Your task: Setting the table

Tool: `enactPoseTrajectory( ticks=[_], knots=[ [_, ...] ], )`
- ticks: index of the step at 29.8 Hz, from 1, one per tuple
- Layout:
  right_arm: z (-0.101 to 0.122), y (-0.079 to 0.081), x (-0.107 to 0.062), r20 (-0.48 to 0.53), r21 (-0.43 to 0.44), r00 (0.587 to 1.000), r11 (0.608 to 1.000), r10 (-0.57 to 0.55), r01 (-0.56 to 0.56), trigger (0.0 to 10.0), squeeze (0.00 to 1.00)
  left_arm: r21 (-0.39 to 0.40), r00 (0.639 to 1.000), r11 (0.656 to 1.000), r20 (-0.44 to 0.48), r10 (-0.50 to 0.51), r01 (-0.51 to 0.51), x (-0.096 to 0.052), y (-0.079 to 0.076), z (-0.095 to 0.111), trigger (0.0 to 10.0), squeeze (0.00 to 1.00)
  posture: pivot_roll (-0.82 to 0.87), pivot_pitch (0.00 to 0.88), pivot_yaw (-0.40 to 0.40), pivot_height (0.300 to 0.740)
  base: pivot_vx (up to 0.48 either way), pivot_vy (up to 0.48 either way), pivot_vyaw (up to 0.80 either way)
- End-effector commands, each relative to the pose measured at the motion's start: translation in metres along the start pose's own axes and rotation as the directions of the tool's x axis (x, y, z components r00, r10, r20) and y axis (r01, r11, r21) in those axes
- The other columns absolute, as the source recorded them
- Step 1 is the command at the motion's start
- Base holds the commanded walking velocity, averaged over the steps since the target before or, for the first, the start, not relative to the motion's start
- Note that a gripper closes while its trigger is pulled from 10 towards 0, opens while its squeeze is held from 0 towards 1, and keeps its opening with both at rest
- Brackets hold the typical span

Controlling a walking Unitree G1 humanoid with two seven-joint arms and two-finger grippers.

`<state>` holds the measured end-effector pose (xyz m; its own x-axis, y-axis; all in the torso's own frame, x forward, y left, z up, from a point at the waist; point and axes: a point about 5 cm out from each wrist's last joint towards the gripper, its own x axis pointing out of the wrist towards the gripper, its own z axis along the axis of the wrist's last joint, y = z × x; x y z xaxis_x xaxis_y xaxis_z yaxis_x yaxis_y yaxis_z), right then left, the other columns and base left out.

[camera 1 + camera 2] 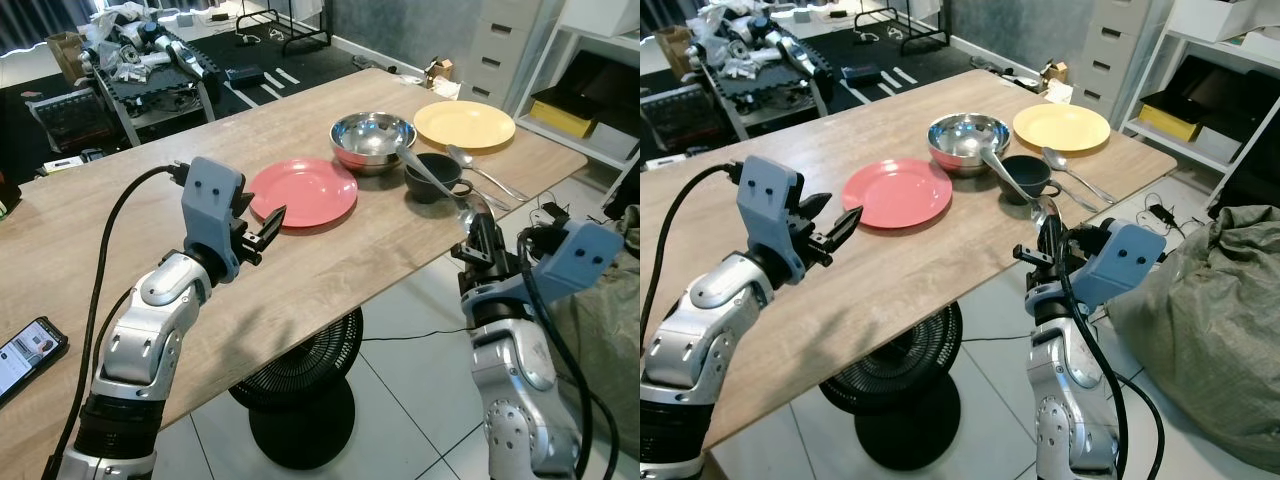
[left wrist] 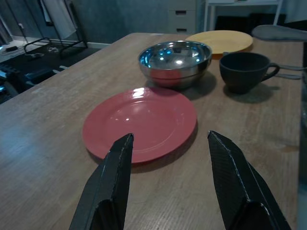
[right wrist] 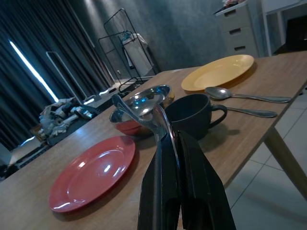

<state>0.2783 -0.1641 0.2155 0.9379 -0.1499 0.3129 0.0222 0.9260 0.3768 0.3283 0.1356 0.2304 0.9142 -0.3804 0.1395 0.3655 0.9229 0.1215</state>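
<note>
A red plate (image 1: 303,190) lies on the wooden table (image 1: 100,230), with a steel bowl (image 1: 372,135), a black cup (image 1: 435,175) and a yellow plate (image 1: 464,123) behind it. My left gripper (image 1: 262,228) hovers open just above the table, pointing at the near rim of the red plate (image 2: 139,122). Off the table's front right edge, my right gripper (image 1: 478,235) is shut on a silver spoon (image 3: 144,112), which slants up toward the cup. Two more spoons (image 1: 485,172) lie beside the yellow plate.
A phone (image 1: 25,352) rests at the table's near left corner. A floor fan (image 1: 300,390) stands under the table. A grey-green sack (image 1: 1210,300) sits on the tiles at right, near a white shelf (image 1: 590,90). A cluttered rack (image 1: 150,60) stands behind.
</note>
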Motion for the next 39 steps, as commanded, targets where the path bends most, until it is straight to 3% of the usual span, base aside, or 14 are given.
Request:
enactPoseTrajectory(
  ticks=[1, 27, 39],
  knots=[
    [-0.005, -0.002, -0.002, -0.012, -0.01, 1.0, 1.0, -0.006, 0.006, 10.0, 0.0, -0.005, 0.999, 0.999, -0.023, 0.032, -0.032, -0.001, 0.002, -0.008, 10.0, 0.0, -0.11, 0.0, 0.141, 0.74, 0.0, 0.0, 0.0],
    [-0.014, -0.007, -0.003, -0.047, -0.038, 0.999, 0.999, -0.015, 0.013, 10.0, 0.0, -0.012, 0.989, 0.99, -0.032, 0.142, -0.143, 0.006, 0.009, -0.014, 10.0, 0.0, -0.11, 0.006, 0.141, 0.74, 0.0, 0.0, 0.0],
    [-0.016, -0.008, -0.002, -0.059, -0.031, 0.998, 0.999, -0.025, 0.023, 10.0, 0.0, -0.009, 0.988, 0.989, -0.044, 0.149, -0.15, 0.007, 0.01, -0.017, 10.0, 0.0, -0.1, 0.006, 0.145, 0.74, 0.0, 0.0, -0.8]
  ],
)
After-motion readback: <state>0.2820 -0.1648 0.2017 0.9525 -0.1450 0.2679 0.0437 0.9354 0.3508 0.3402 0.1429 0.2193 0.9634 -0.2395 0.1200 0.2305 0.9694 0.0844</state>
